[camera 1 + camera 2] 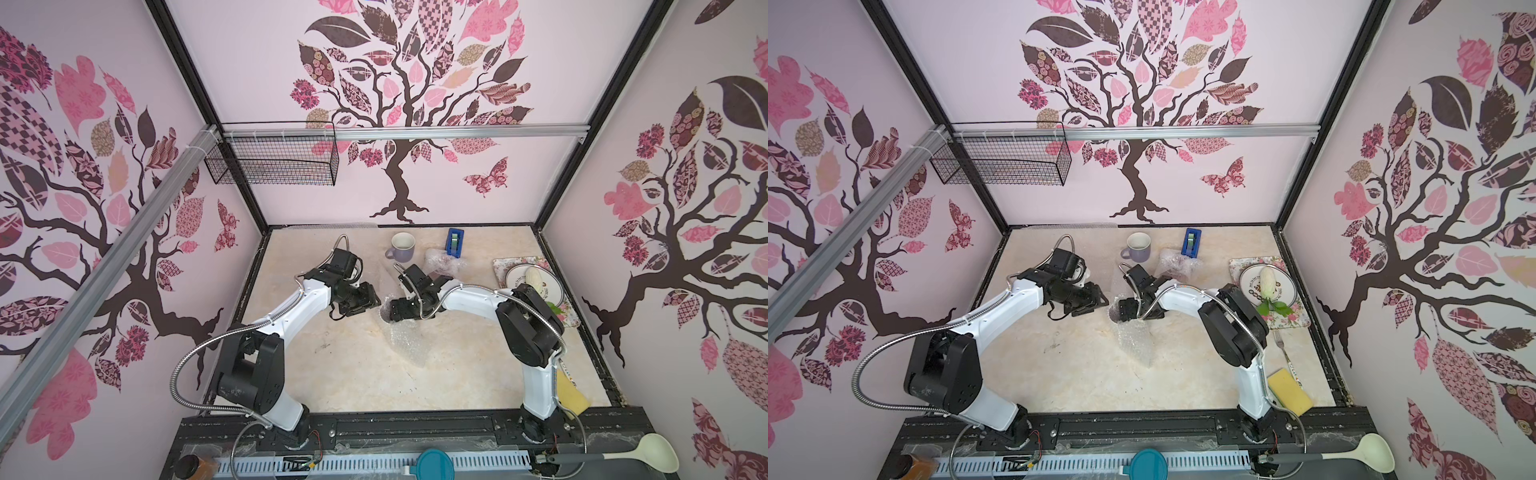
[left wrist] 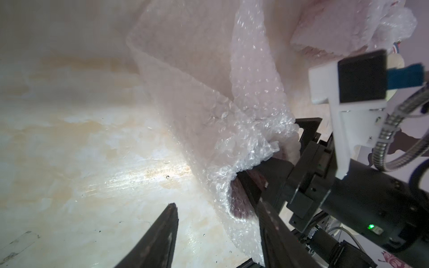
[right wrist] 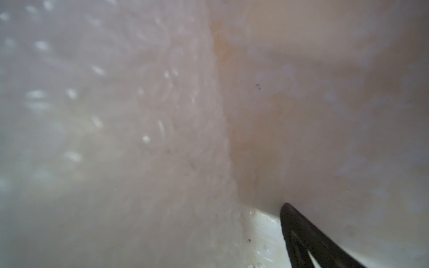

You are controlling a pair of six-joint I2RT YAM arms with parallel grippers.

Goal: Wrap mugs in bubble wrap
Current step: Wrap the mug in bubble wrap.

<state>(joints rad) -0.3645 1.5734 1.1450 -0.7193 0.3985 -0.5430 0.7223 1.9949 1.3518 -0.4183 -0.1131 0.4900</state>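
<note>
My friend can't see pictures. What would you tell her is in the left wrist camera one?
A clear, crinkly sheet of bubble wrap rises bunched from the pale marbled table. The black right gripper reaches into its crumpled end, where something dark red shows through. The left gripper is close by, jaws apart.

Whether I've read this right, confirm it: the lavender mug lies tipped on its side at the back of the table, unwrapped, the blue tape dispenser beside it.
Wrong on one point: the lavender mug stands upright, mouth up, as both top views show. It is at the back of the table, unwrapped, the blue tape dispenser beside it.
</note>
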